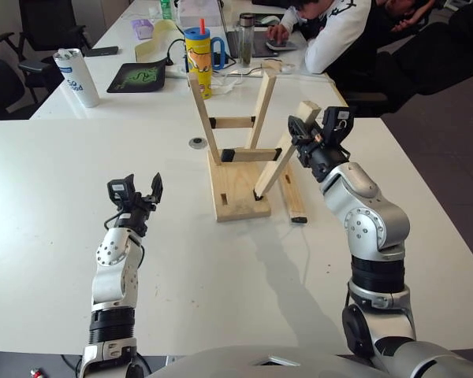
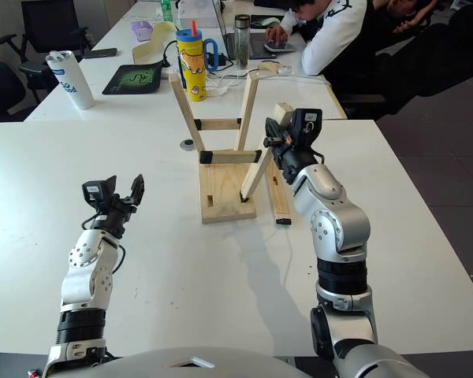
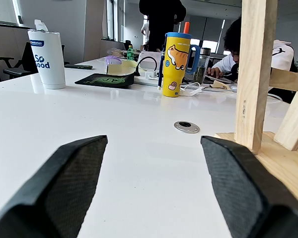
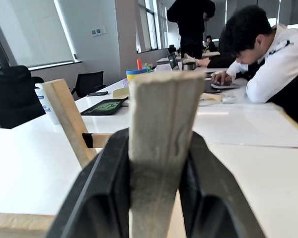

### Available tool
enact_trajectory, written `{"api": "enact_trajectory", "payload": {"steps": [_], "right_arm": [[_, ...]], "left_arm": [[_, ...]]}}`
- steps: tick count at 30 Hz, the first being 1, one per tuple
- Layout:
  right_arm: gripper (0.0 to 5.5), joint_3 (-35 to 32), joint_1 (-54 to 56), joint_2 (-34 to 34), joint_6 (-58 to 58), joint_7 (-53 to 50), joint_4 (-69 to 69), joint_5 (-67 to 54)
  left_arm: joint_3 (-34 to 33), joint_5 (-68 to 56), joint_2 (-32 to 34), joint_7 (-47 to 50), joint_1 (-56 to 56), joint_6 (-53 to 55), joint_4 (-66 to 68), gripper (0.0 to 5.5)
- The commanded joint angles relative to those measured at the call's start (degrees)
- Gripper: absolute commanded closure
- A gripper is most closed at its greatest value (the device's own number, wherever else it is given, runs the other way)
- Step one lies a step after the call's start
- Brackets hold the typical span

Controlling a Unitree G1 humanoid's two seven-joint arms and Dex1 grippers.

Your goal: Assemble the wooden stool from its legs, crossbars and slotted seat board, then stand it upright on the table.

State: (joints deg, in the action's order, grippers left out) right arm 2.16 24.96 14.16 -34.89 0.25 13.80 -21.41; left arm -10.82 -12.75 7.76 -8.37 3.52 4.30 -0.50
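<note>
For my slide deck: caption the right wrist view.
Right hand clamps a wooden stool leg, a second leg and crossbar standing beyond.

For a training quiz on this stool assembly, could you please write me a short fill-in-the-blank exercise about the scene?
1. The right gripper is ____ on a tilted leg.
2. The left gripper is ____ and holds nothing.
3. The seat board lies ____ on the table.
4. A loose wooden bar lies on the table, to the robot's ____ of the seat board.
Missing words: shut; open; flat; right.
</note>
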Motion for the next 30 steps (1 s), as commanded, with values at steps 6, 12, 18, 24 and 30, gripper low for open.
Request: {"api": "enact_trajectory", "payload": {"steps": [6,12,18,24,30], "right_arm": [[4.45,-2.73,-4.69,-2.44,-2.55,0.41,-10.7,1.93],[4.45,-6.25,-6.99,-3.68,3.58,3.98,-12.5,0.75],[4.45,-0.68,-8.49,-1.71,6.73,6.74,-11.39,5.58],[3.66,-3.54,-5.75,-4.25,8.44,5.58,-9.95,3.74],[3.66,-9.2,-1.17,-8.16,12.54,4.44,-4.56,-0.73]], "left_arm": [[0.19,1.34,-1.01,1.94,-0.83,-0.35,0.64,2.01],[-0.17,1.04,-1.13,2.6,-1.1,-0.39,-0.01,2.01],[0.4,1.53,-1.33,3.11,-1.68,-0.4,-0.87,2.01],[0.46,1.58,-0.92,2.91,-1.29,-0.35,-0.79,2.01],[0.43,1.52,-0.65,2.75,-1.51,-0.36,-0.61,2.01]]}}
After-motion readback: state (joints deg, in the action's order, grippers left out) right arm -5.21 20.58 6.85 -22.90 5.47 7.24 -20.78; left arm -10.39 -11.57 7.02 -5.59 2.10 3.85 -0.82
